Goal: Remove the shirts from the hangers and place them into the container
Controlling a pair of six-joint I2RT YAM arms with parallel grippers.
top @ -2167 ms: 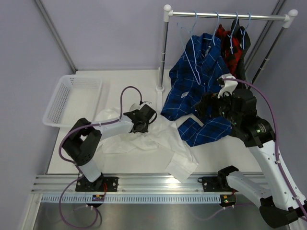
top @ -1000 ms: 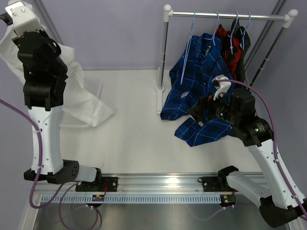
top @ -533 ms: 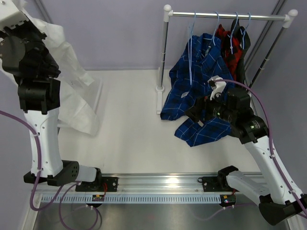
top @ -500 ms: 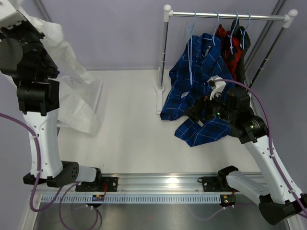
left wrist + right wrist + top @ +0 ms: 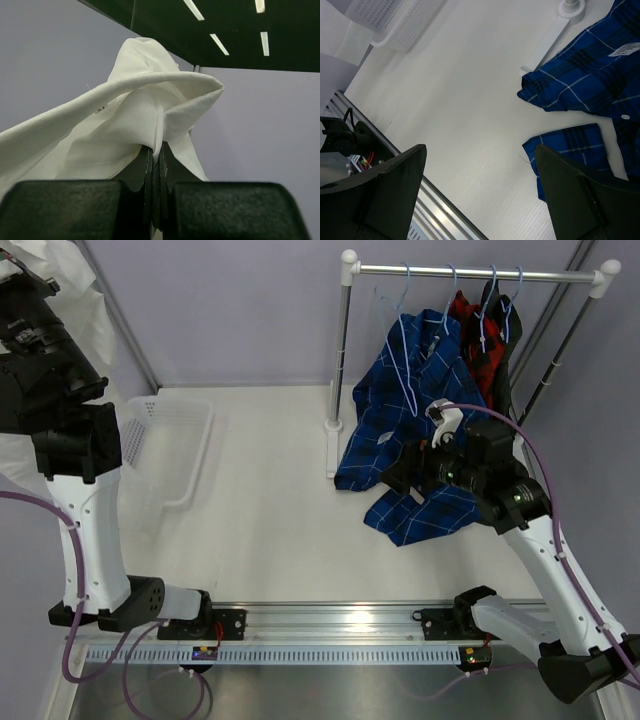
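Left wrist view is giving the best look. The left claw (image 5: 156, 162) is clenching a fold of the white shirt (image 5: 145, 105), with the collar bunching just above the fingertips and the rest spilling down past the lens.

From where I'm standing, the left arm (image 5: 75, 440) is rearing up tall over the far-left side of the counter (image 5: 290, 540). Its wrist is up by the top corner, so the shirt is dangling well off the surface. I can't really tell how low the hem is hanging.

The basket (image 5: 190, 430) is sitting below that claw and a touch toward the middle of the counter, with its long axis running away from the arm bases. I reckon that's what the next move is turning on: the drop has to go down and slightly inward. The shirt is looking a lot bigger than the basket too, so some of it is probably going to flop over the rim.

The right claw (image 5: 480, 150) is gaping wide with nothing in it. It's hovering over the blue plaid (image 5: 580, 75), well apart from the basket, so the left arm is the nearer one by far.
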